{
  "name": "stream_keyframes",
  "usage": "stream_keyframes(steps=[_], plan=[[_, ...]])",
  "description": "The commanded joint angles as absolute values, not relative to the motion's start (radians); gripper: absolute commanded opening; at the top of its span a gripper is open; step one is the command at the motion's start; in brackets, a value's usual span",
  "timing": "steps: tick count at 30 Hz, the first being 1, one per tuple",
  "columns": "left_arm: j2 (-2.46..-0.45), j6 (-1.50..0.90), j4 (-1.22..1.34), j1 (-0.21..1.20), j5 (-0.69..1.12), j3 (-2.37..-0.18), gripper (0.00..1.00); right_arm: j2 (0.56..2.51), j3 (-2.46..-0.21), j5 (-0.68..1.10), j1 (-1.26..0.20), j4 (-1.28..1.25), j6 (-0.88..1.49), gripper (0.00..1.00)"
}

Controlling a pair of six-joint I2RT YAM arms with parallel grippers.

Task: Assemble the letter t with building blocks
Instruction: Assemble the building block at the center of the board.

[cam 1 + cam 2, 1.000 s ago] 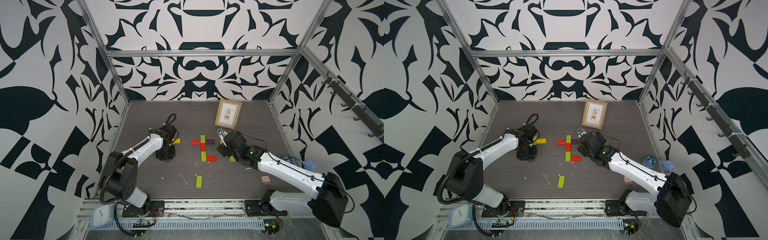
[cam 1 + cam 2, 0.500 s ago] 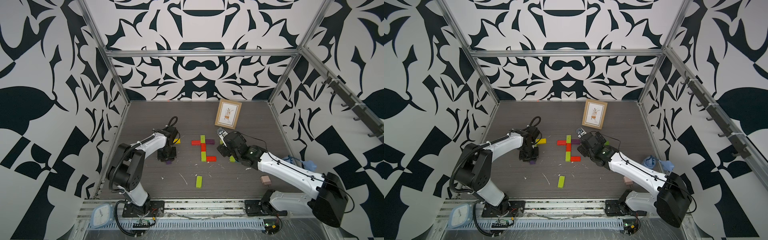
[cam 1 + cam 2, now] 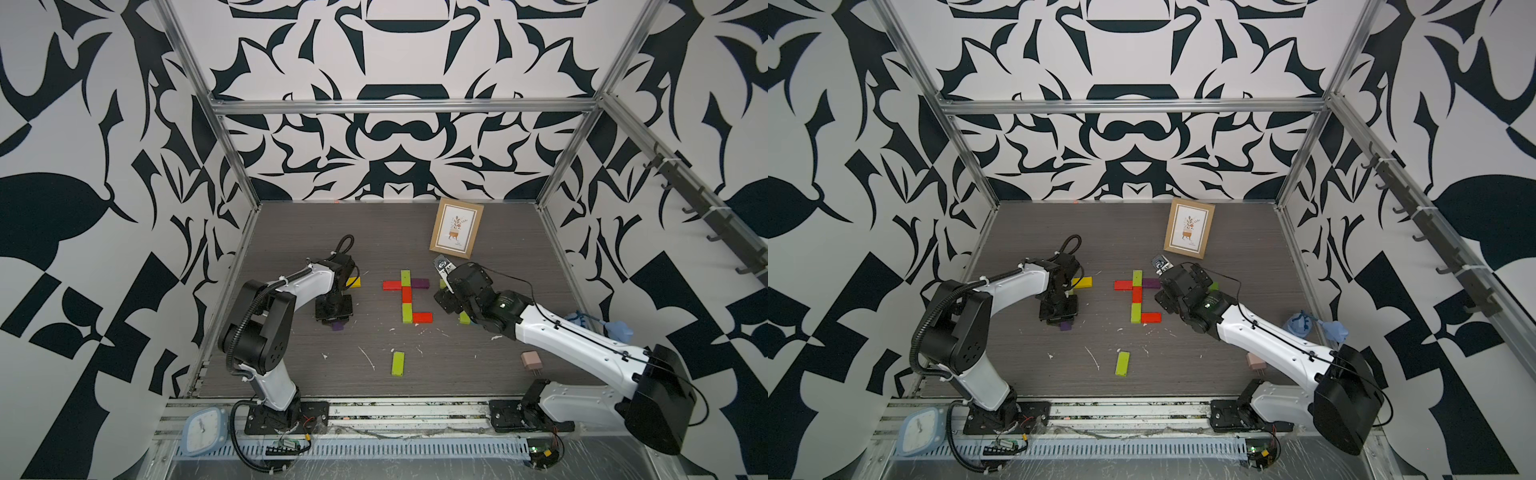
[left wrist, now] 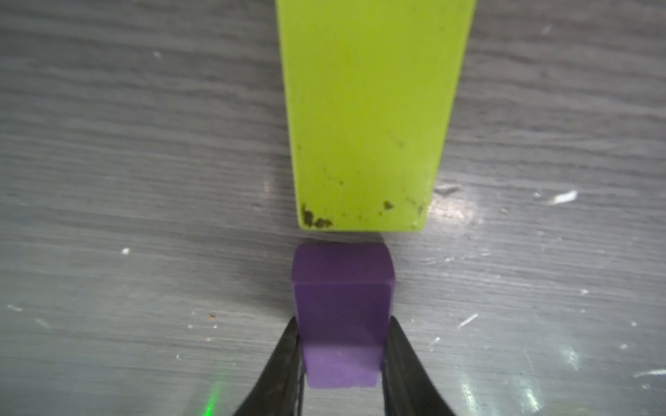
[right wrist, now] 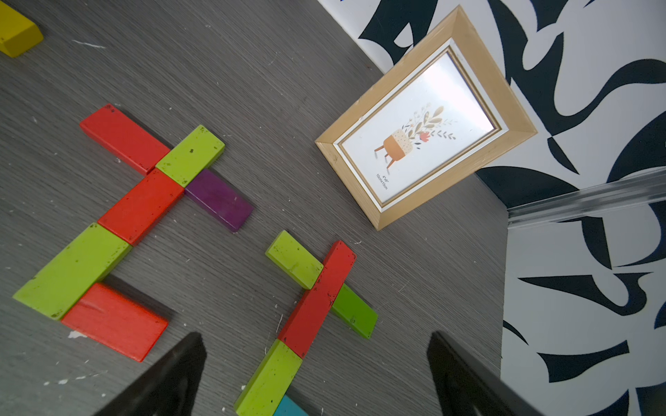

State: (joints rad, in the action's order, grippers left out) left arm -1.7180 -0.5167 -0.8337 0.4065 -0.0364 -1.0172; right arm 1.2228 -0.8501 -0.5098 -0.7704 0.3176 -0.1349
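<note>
Mid-table lies a t-shaped group of building blocks (image 3: 407, 294) in lime green, red and purple, seen in both top views (image 3: 1136, 295) and in the right wrist view (image 5: 142, 205). To its left, my left gripper (image 3: 334, 311) points down, shut on a purple block (image 4: 342, 313) held low over the table. That block's far end nearly meets a lime green block (image 4: 367, 108) lying flat. My right gripper (image 5: 315, 338) stands open above a second row of green, red and teal blocks (image 5: 317, 299), touching none.
A yellow block (image 3: 354, 282) lies behind the left gripper, and a loose green block (image 3: 397, 363) sits nearer the front. A framed picture (image 3: 456, 227) leans at the back. A pink plug adapter (image 3: 531, 360) lies under the right arm. White scraps dot the table.
The left gripper has moved down, still shut on the purple block. The right arm has not moved.
</note>
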Motion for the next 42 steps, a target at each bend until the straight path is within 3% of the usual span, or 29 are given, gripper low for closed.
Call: stream_keyframes(steps=[1, 42], plan=[[-1.757, -0.507, -0.834, 0.394, -0.022, -1.033, 0.29, 1.222, -0.892, -0.533, -0.776, 0.309, -0.135, 0.99], [-1.824, -0.458, -0.844, 0.355, -0.025, -1.124, 0.35, 1.248, -0.896, -0.547, -0.776, 0.306, -0.147, 0.99]])
